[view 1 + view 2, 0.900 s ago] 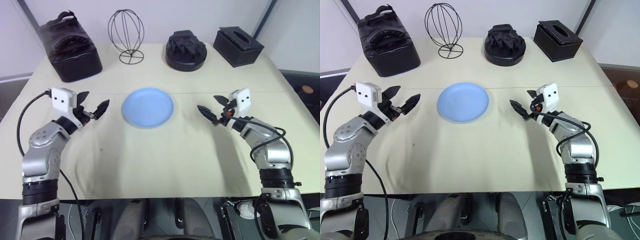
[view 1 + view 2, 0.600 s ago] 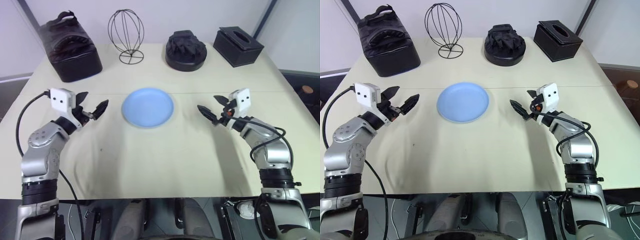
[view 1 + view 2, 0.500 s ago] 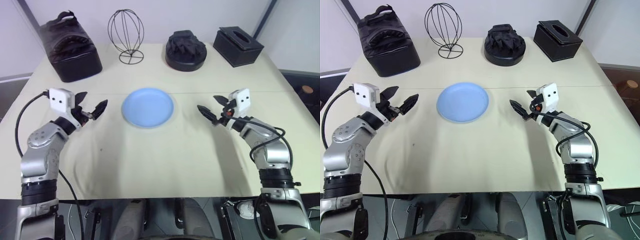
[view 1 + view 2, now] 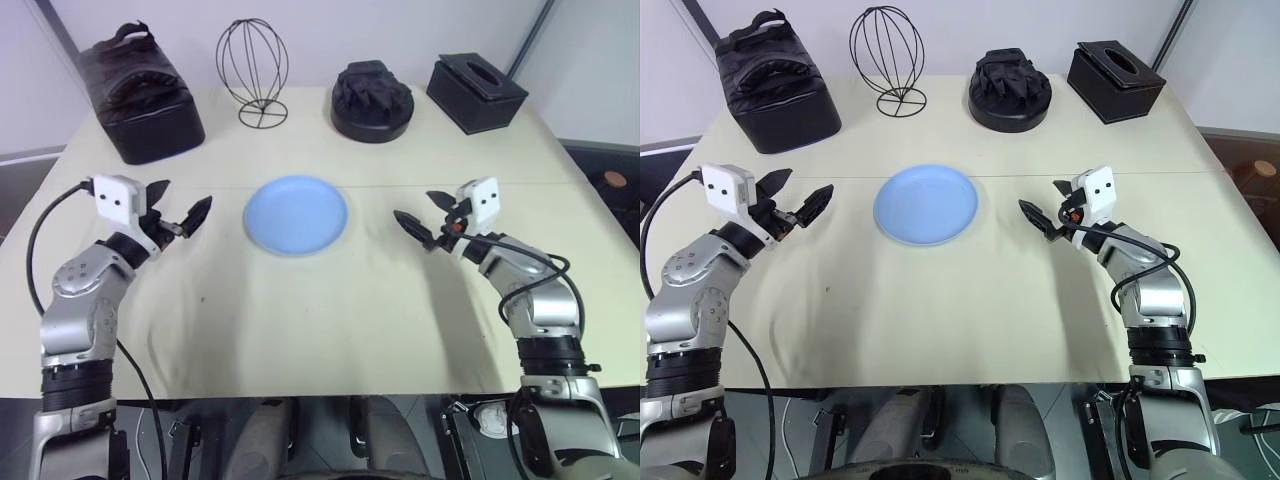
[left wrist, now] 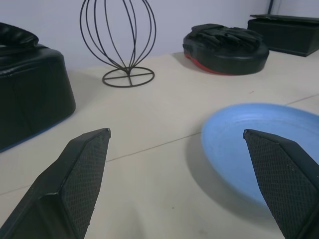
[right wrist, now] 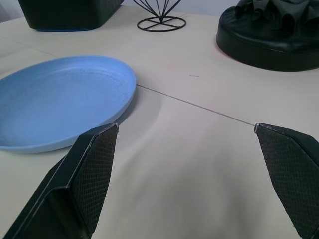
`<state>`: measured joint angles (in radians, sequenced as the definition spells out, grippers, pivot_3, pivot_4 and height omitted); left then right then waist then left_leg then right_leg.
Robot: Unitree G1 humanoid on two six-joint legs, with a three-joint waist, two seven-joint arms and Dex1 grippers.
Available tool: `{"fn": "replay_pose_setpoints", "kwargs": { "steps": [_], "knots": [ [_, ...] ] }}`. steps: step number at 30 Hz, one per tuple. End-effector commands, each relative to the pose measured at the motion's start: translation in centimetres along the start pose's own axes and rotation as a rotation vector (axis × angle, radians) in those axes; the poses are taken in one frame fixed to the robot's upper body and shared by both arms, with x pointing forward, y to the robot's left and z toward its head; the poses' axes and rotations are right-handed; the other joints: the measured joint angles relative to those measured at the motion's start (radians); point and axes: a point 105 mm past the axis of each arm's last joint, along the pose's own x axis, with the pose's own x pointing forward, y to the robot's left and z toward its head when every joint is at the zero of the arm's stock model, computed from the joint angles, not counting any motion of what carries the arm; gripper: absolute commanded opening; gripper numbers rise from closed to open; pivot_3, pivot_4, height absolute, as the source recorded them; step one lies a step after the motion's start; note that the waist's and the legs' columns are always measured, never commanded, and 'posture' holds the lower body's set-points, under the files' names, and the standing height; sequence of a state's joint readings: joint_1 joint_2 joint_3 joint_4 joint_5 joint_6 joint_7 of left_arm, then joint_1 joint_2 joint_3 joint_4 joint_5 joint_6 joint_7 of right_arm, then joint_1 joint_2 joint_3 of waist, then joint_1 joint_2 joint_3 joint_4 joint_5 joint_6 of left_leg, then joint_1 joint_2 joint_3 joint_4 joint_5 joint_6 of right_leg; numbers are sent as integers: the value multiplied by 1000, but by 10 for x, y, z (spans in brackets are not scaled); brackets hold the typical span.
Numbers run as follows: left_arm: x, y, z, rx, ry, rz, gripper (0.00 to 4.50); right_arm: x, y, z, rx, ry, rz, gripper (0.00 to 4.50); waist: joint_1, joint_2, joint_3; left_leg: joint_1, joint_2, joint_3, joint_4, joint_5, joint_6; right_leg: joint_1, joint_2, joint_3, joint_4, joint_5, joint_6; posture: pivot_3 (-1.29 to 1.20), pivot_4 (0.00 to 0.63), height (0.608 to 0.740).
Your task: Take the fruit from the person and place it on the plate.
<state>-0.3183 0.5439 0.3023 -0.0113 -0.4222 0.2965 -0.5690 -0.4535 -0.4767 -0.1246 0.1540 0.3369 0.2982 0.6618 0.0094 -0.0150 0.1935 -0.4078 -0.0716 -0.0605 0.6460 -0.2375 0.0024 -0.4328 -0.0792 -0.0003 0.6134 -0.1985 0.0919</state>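
Jaws apart on both grippers [image 4: 181, 203] [image 4: 421, 216], plate [image 4: 296, 214] btwn

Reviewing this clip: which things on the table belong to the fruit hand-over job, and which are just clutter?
Belongs to the job:
- light blue plate, bare, at the table's middle
- left gripper, open
- right gripper, open

Just lying about, along the far edge:
- black padded bag
- wire dome stand
- round black dome-shaped object
- black tissue box

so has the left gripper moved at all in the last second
Yes. The left gripper has drifted outward to the robot's left, away from the blue plate, which has stayed put, so the gap between them is wider. Its jaws are open.
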Motion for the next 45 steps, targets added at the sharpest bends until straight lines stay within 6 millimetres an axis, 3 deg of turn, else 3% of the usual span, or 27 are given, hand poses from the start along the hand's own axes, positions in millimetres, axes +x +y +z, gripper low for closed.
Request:
{"fn": "replay_pose_setpoints", "kwargs": {
  "steps": [1, 38, 41, 45],
  "knots": [
    [-3, 5, 9, 30, -29, 17, 4474, 3, 0, 19, -34, -53, 8, 4500, 0, 0, 0, 0, 0, 0, 0, 0, 0, 0, 0, 0, 0, 0, 0, 0, 150, 740],
    [-7, 8, 9, 33, -25, 21, 4474, 5, 1, 16, -33, -45, 17, 4500, 0, 0, 0, 0, 0, 0, 0, 0, 0, 0, 0, 0, 0, 0, 0, 0, 150, 740],
    [-6, 6, 18, 34, -49, -13, 4474, 5, 1, 17, -34, -45, 18, 4500, 0, 0, 0, 0, 0, 0, 0, 0, 0, 0, 0, 0, 0, 0, 0, 0, 150, 740],
    [-8, -26, 62, 5, -146, -283, 4474, 5, 1, 16, -35, -41, 20, 4500, -2, 0, 0, 0, 0, 0, 0, 0, 0, 0, 0, 0, 0, 0, 0, 0, 150, 740]
  ]
}}
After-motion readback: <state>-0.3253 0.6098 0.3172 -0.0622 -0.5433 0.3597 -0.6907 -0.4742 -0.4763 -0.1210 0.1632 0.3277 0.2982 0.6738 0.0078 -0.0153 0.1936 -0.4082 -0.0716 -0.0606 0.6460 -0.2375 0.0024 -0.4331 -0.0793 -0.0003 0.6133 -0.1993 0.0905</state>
